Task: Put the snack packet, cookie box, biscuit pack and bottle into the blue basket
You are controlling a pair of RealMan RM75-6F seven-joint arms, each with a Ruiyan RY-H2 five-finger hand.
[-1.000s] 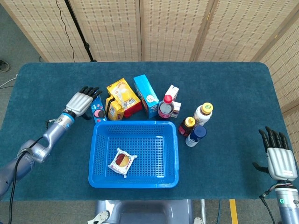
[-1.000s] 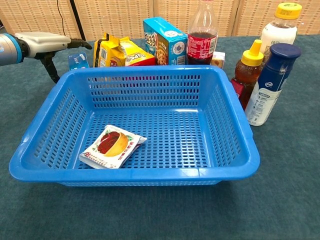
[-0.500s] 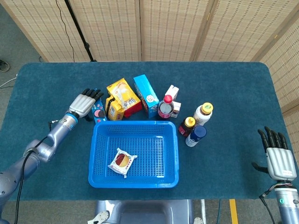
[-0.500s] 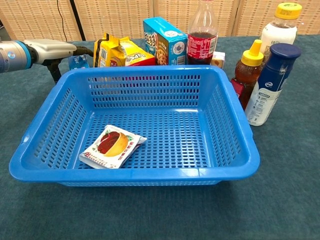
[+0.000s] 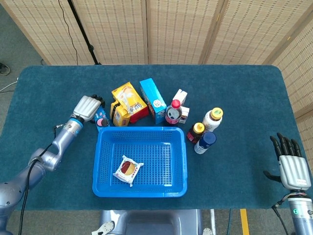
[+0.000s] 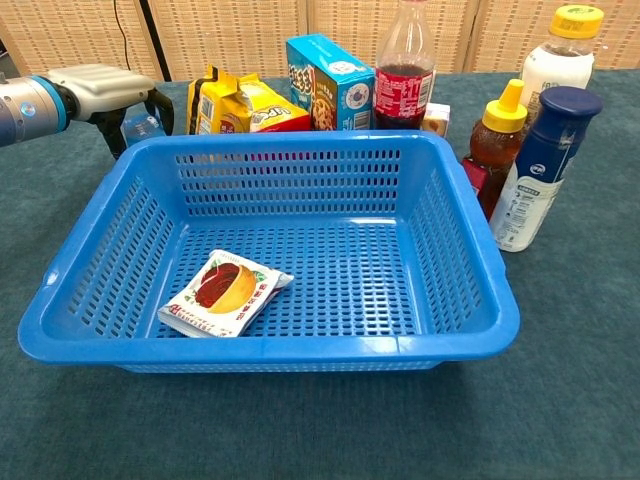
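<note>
The blue basket (image 5: 141, 129) (image 6: 300, 346) sits front and centre, with the snack packet (image 5: 128, 170) (image 6: 225, 292) lying flat inside it. Just beyond its far left corner, my left hand (image 5: 86, 107) (image 6: 105, 85) curls its fingers down around the small blue biscuit pack (image 5: 101, 119) (image 6: 135, 127) and grips it. The blue cookie box (image 5: 152, 100) (image 6: 330, 80) stands upright behind the basket. Beside the box stands a bottle of red drink (image 5: 173, 112) (image 6: 403, 65). My right hand (image 5: 292, 166) hovers open at the table's near right, fingers spread.
Yellow snack packs (image 5: 128, 103) (image 6: 240, 103) lie between the biscuit pack and the cookie box. A small carton (image 5: 180, 98) sits behind the red bottle. Right of the basket stand a yellow-capped white bottle (image 5: 212, 119), a honey bottle (image 5: 195, 132) and a blue-capped bottle (image 5: 205, 142).
My left hand moved in toward the basket's far left corner and its outstretched fingers have curled down around the biscuit pack. The right hand stayed put.
</note>
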